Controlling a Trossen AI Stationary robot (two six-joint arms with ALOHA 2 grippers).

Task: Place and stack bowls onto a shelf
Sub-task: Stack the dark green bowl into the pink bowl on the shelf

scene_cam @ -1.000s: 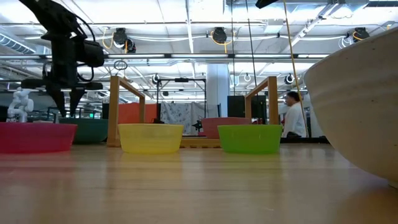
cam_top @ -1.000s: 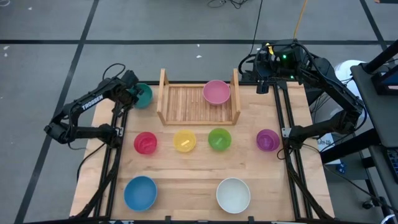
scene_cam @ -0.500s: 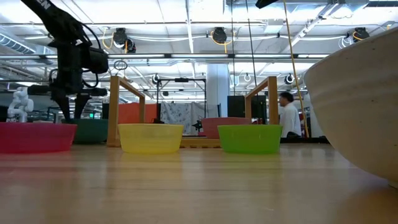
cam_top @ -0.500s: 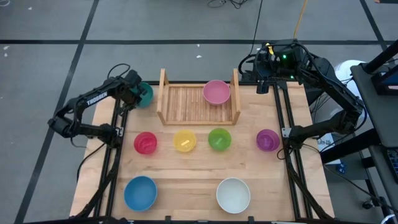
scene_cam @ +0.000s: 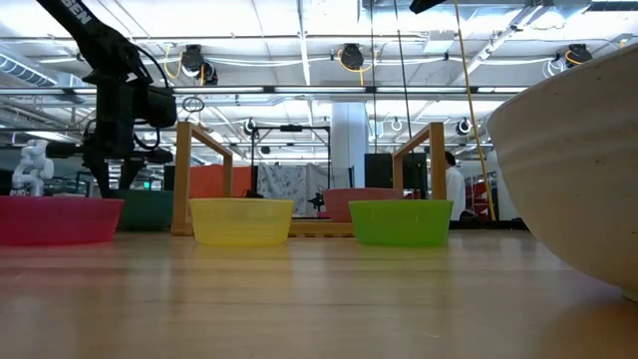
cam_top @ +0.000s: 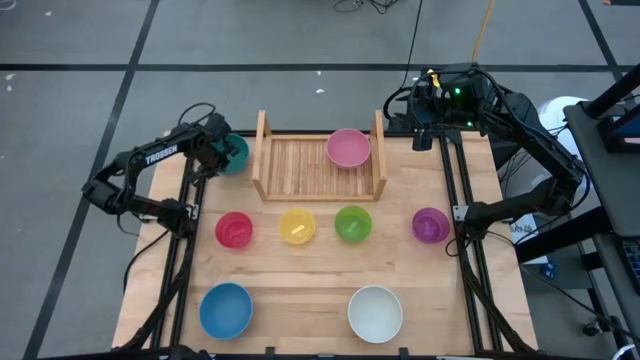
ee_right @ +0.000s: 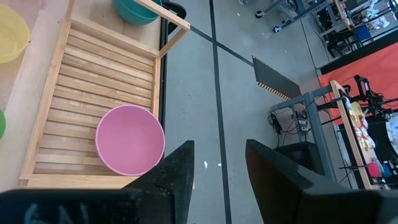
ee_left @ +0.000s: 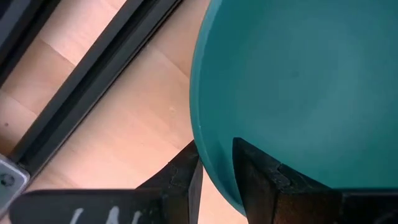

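Tabletop [cam_top: 400, 265]: left tool [ee_left: 216, 169] astride teal bowl [ee_left: 298, 87] rim.

The right gripper [ee_right: 219, 165] shows at the bottom of the frame, its two dark fingers [ee_right: 177, 171] parted over grey floor. Left of them the slatted wooden shelf [ee_right: 93, 87] holds a pink bowl [ee_right: 129, 139] at its lower end. A teal bowl [ee_right: 134, 10] sits at top, a yellow bowl [ee_right: 11, 37] at upper left.

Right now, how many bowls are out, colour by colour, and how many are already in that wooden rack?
teal bowl: 1
pink bowl: 1, in the shelf
red bowl: 1
yellow bowl: 1
light green bowl: 1
purple bowl: 1
blue bowl: 1
white bowl: 1
Total: 8 bowls.
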